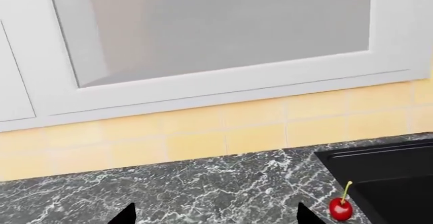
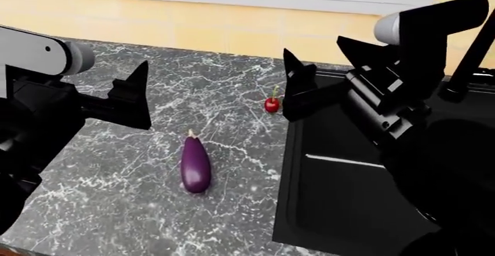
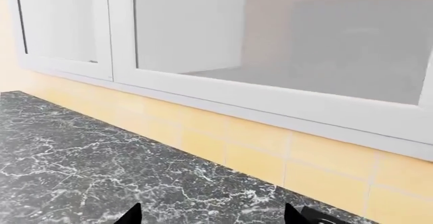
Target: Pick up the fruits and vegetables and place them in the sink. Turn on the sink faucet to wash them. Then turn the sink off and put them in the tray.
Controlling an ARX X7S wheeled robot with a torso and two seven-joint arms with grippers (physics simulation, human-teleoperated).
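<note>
Eggplant (image 2: 195, 164) lies on worktop (image 2: 116, 198), long axis running away from robot, stem far end. Cherry (image 2: 272, 104) beyond it, just beside sink (image 2: 309, 209) edge. Left claw (image 2: 139, 97) wide, empty, nearer eggplant. Right claw (image 2: 298, 91) wide, empty, beside cherry.
</note>
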